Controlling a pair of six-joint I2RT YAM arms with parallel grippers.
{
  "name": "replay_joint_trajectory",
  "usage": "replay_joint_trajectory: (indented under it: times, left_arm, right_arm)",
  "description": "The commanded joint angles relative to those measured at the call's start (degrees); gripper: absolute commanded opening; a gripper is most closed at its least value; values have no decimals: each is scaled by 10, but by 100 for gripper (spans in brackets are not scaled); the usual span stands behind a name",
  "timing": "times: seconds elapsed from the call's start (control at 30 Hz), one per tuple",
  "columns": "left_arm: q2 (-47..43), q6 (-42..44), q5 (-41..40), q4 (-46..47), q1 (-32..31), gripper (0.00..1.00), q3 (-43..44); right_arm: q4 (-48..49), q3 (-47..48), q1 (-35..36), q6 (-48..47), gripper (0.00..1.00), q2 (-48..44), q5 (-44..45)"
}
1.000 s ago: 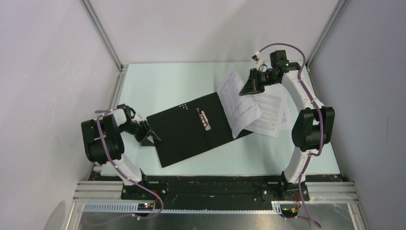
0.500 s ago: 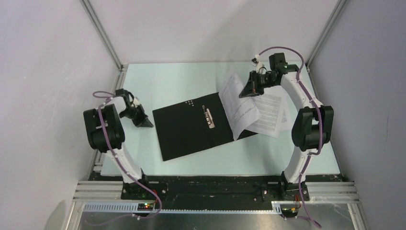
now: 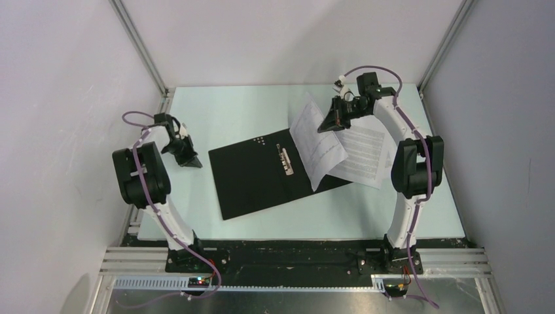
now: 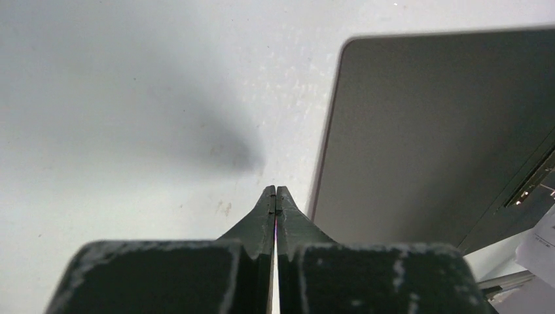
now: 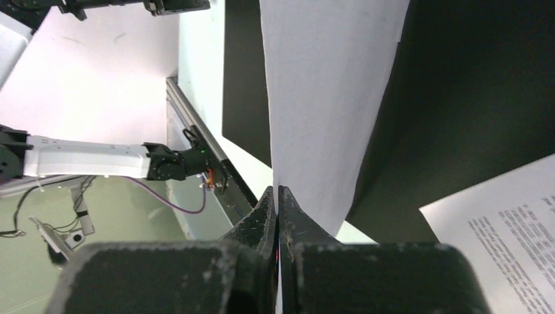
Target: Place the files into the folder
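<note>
Now the right pincer (image 3: 325,124) is pinching one sheet of the files (image 3: 316,145) by its edge, draping it over the open folder (image 3: 255,176) on the desk (image 3: 222,111); the left pincer (image 3: 194,163) is hovering shut, empty, beside it, giving room.

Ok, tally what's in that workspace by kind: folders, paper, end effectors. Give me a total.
Folder: 1
Lifted sheet: 1
Flat paper pile: 1, sheet count unclear
End effectors: 2, the left end effector and the right end effector
Total: 5
</note>
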Motion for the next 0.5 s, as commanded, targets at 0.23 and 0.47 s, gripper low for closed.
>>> replay_joint_trajectory:
  times: [0.23, 0.47]
  left_arm:
    - [-73, 61, -31, -82, -31, 0, 100]
    - [-89, 121, -78, -126, -82, 1, 111]
  right_arm:
    - [60, -2, -58, 74, 0, 108, -5]
    - [46, 27, -66, 52, 0, 176, 31]
